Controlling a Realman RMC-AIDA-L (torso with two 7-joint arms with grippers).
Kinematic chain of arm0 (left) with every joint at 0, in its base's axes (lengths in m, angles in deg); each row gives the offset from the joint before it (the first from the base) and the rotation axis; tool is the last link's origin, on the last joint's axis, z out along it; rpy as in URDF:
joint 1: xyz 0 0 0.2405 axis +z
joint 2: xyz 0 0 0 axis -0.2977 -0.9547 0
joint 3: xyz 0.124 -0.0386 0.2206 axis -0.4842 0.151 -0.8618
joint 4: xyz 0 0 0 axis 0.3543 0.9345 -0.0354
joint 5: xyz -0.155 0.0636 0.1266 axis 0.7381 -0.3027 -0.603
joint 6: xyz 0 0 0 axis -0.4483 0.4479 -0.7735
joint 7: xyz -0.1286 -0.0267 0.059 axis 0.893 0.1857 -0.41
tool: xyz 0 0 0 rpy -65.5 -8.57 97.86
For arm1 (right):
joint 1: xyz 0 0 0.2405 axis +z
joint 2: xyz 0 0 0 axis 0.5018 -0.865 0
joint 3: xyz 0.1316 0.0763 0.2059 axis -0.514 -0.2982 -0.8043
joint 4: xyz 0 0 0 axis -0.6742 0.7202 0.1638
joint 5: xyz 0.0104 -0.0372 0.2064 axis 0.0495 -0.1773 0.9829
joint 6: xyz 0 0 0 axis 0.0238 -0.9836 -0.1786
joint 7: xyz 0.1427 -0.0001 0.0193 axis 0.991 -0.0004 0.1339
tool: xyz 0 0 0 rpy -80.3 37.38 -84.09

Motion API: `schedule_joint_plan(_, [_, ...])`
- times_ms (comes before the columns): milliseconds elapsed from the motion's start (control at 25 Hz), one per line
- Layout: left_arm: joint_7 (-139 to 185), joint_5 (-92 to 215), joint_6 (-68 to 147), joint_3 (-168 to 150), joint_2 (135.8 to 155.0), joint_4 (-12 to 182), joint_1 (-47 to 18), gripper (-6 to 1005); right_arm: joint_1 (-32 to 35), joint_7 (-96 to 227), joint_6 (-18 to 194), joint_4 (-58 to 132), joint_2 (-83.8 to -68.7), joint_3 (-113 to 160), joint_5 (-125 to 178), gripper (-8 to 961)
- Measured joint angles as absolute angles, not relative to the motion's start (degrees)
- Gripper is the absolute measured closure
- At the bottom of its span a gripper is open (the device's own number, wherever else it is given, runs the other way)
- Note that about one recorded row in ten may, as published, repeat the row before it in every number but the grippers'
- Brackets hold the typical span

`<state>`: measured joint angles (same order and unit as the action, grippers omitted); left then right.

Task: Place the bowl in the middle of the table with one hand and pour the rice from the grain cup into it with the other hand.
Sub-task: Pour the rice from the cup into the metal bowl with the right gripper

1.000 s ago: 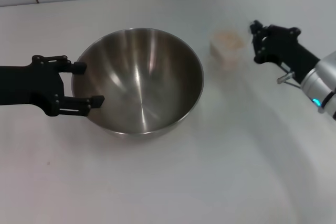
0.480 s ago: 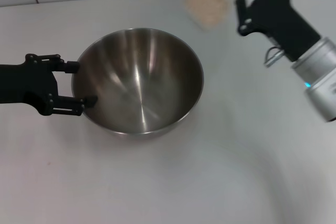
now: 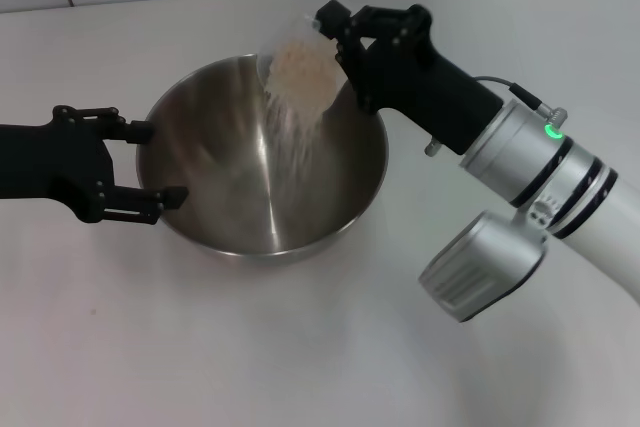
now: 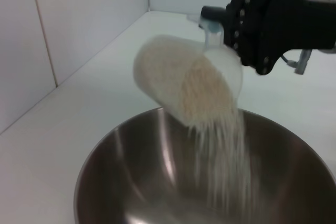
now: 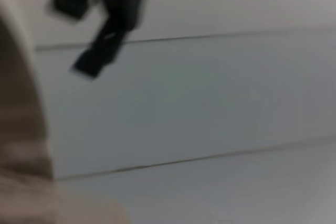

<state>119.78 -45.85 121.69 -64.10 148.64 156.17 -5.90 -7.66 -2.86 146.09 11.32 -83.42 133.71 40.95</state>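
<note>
i find no words, brands or numbers to read anywhere here: nothing on my arms, the bowl (image 3: 262, 157), the cup (image 4: 186, 80) or the bench (image 3: 300, 347).

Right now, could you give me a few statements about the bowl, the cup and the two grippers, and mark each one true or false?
1. The right gripper holds the grain cup tipped over the bowl. True.
2. The rice is all inside the cup. False: a stream of grains is falling from the cup's mouth into the bowl.
3. The left gripper is at the bowl's left rim, one finger on each side of the edge. True.
4. The bowl is upside down on the table. False: it sits upright, open side up.
5. The cup stands on the table beside the bowl. False: it is held in the air above the bowl's far rim.
</note>
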Motion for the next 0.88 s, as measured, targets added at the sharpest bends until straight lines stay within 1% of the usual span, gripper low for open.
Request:
schedule_joint_plan(80, [119.8,-45.9,121.7,-64.1,148.67,156.2,-5.9,137,-7.1,-13.3,145.8,11.2,-83.42,136.9,42.4,952])
schedule_joint_plan(280, [119.8,-45.9,121.7,-64.1,148.66,156.2,-6.0,137,-6.9,-23.7,145.1,10.5,-83.42,140.0,42.3,952])
schedule_joint_plan(680, [119.8,-45.9,121.8,-64.1,148.6,156.4,-6.5,137,-6.6,-59.5,138.6,9.9,-83.42,143.8,41.9,947])
schedule_joint_plan(880, [119.8,-45.9,121.9,-64.3,148.54,156.3,-7.1,137,-6.1,-64.0,139.0,10.3,-83.42,144.0,41.9,942])
